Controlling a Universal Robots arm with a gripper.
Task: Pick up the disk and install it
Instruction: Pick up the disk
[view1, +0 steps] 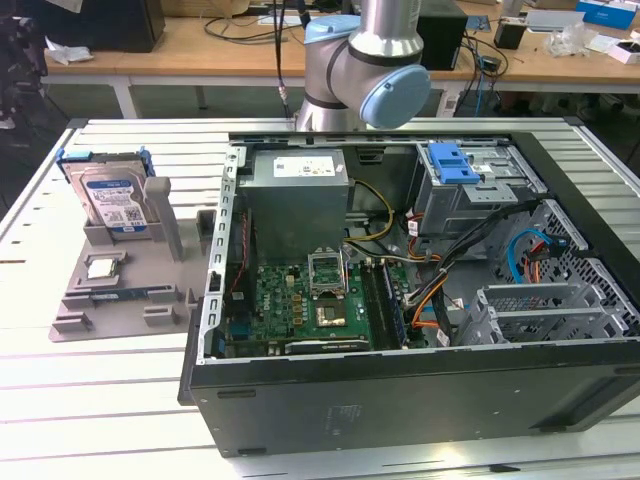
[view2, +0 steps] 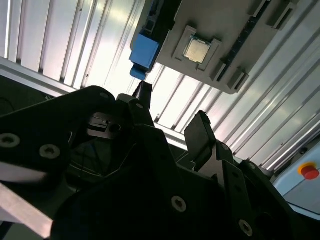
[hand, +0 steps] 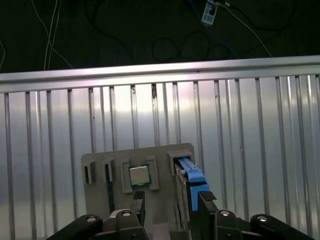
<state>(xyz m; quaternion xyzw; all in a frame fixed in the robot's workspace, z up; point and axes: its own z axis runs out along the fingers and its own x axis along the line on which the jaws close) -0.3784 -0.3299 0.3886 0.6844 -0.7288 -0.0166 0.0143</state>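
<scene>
**Exterior view.** The disk (view1: 112, 200), silver with a blue-and-white label and a blue bracket (view1: 68, 158), stands tilted on edge in a grey holder (view1: 70, 300). The holder rests on the slatted table (view1: 100, 400) at the exterior view's left, just beside the open computer case (view1: 400, 400). The robot arm (view1: 365, 60) rises behind the case.

**First wrist view.** The gripper (hand: 171, 204) hangs over the holder with its two black fingers (hand: 206, 200) apart and nothing between them. The disk (hand: 189, 180), seen edge-on, lies beyond the fingertips, nearer one finger and untouched. A small square CPU chip (hand: 139, 175) sits in the holder just beside the disk.
</scene>
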